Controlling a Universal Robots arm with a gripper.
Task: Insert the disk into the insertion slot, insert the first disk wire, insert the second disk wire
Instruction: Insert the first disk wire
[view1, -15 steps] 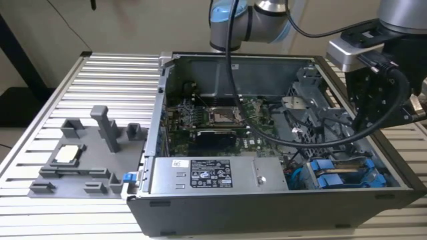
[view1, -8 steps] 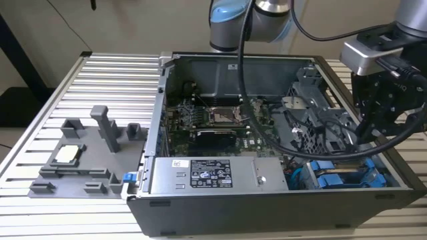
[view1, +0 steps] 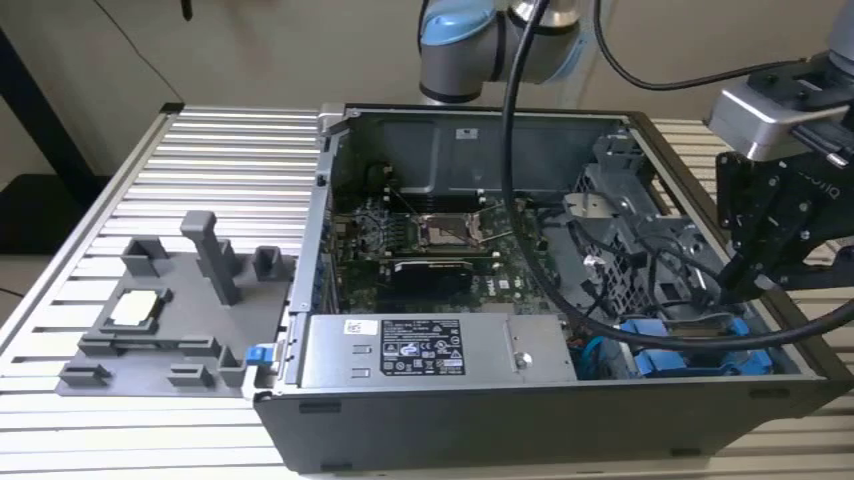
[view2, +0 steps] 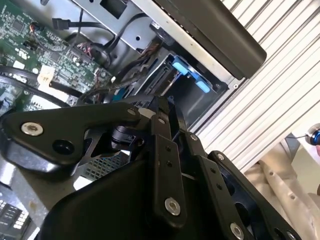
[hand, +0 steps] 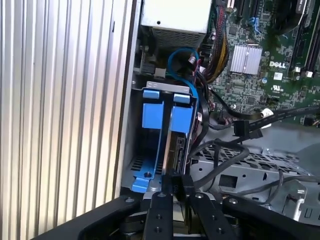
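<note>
Over at the exterior view's right, the gripper (view1: 729, 288) hangs down into the near right corner of the open computer case (view1: 467, 420). That is where the insertion slot (hand: 131, 140) sits, a grey metal bay hard against the case wall.

The disk (hand: 177, 148) is in the slot. It stands on edge in its blue carrier (hand: 159, 116), with the connector edge turned toward the gripper.

In the first wrist view the two fingers (hand: 159, 215) are drawn together, clamped on a black plug (hand: 176, 181). The plug sits right at the disk's connector edge, touching it or just short of it, and I cannot tell which. Its cable arcs away over the perforated metal beside the bay.

A loose black connector (hand: 245, 129) lies well apart from the fingers, on the motherboard side of the bay, with its lead trailing off. A blue cable (hand: 181, 59) loops past the far end of the slot, toward the power-supply box (view1: 414, 350). That box lines the near wall, to the exterior view's left of the bay. The motherboard (view1: 427, 250) lies farther back.

Out on the ribbed table (view1: 200, 140), at the exterior view's left, a grey fixture (view1: 160, 320) stands well clear of the gripper.
</note>
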